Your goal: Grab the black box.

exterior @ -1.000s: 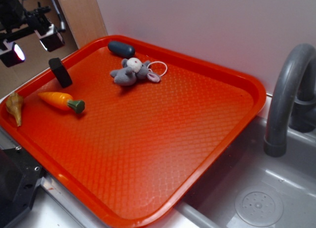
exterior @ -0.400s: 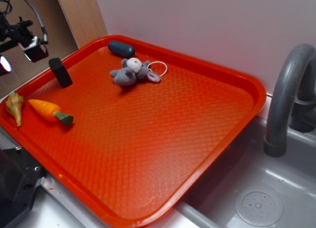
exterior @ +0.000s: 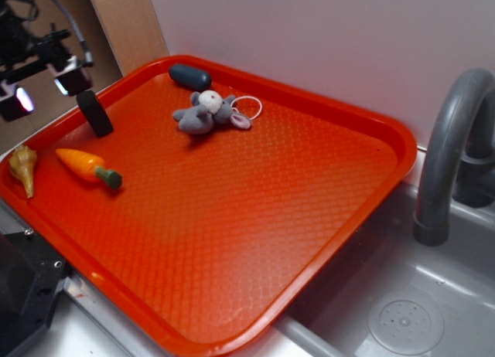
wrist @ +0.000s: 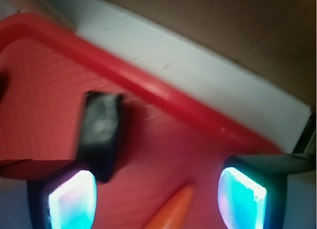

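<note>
One black box (exterior: 94,113) stands tilted near the far left rim of the red tray (exterior: 332,187), beyond the toy carrot (exterior: 89,166). My gripper (wrist: 157,192) hovers off to one side of it, jaws wide apart and empty. I judge the box stiff, light, maybe a little smooth; I would pinch its two broad faces at mid-height.

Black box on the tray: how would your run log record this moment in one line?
phase: approach | gripper: open, holding nothing | black box: upright on red tray, not gripped | carrot: near box

toy kitchen, grey sink (exterior: 433,295), faucet (exterior: 448,156)
</note>
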`<state>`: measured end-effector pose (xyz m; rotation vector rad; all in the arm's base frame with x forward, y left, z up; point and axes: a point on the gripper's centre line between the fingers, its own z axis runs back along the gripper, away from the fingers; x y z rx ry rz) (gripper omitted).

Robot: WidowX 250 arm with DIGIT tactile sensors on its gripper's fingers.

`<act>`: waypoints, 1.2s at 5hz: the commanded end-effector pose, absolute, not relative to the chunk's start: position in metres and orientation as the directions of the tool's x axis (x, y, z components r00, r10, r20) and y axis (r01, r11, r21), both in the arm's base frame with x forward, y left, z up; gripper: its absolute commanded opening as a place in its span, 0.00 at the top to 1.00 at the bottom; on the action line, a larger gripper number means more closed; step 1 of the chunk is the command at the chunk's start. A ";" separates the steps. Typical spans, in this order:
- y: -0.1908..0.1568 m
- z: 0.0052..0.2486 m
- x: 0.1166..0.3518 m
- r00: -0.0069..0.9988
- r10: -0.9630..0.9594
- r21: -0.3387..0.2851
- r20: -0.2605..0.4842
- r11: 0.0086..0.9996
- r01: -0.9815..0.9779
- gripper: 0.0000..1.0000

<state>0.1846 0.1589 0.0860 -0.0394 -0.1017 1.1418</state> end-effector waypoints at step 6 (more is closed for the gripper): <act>0.175 0.020 0.204 0.479 0.877 0.104 0.024 0.474 -0.874 1.00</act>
